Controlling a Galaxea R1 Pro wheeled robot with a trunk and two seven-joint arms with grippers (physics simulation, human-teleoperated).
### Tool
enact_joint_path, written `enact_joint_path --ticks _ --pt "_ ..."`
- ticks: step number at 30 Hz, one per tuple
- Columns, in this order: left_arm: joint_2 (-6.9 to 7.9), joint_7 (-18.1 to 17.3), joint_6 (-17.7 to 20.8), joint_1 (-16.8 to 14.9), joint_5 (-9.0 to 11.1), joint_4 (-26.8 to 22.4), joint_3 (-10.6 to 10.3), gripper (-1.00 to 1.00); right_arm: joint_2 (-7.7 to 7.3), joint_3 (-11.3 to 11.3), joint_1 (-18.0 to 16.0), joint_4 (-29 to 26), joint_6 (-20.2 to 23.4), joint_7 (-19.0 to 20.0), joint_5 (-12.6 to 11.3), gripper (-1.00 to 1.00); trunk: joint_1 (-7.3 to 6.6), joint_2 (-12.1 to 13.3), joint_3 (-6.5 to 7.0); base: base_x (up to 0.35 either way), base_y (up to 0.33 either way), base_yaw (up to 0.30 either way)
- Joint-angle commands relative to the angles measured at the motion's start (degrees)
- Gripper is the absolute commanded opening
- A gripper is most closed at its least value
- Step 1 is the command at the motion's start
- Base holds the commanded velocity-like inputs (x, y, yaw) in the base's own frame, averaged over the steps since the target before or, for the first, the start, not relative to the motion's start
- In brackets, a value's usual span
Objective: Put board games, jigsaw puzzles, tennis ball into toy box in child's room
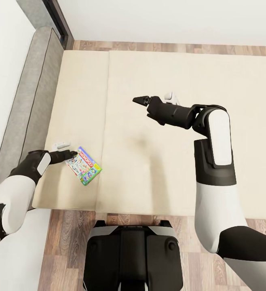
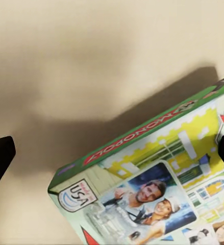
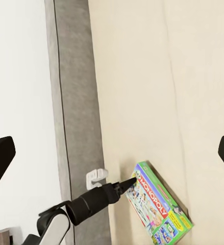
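Left tool (image 1: pixel 70 154) above glossy flat board game (image 1: pixel 84 165), matte bed (image 1: pixel 169 81)

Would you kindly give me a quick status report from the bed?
Left gripper open, at the board game edge, not gripping. Right gripper open, empty, above the bed. Game flat on the mattress. Nothing in the way.

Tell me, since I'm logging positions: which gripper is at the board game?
The left gripper: its tips hover above the Monopoly board game on the bed. The right gripper hangs apart over bare mattress.
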Motion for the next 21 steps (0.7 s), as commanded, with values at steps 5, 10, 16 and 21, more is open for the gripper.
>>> enact_joint_path --ticks 5,10,16,21 --pt "-0.03 -0.01 0.37 0.03 0.13 0.65 0.00 1.00 0.00 -0.02 0.00 -0.04 0.11 -0.60 -0.50 1.00 0.05 -0.06 -0.07 0.000 0.000 0.000" --pt "-0.16 -0.02 0.51 0.03 0.21 0.78 -0.04 1.00 -0.01 -0.02 0.02 -0.04 0.11 -0.60 -0.50 1.00 0.05 -0.06 -0.07 0.000 0.000 0.000" --pt "-0.27 -0.02 0.74 0.03 0.28 0.84 -0.04 1.00 0.02 -0.02 -0.02 -0.04 0.11 -0.60 -0.50 1.00 0.05 -0.06 -0.07 0.000 0.000 0.000" --pt "-0.24 -0.02 0.84 0.03 0.39 1.61 0.03 1.00 0.02 -0.02 -0.03 -0.04 0.11 -0.60 -0.50 1.00 0.05 -0.06 -0.07 0.000 0.000 0.000"
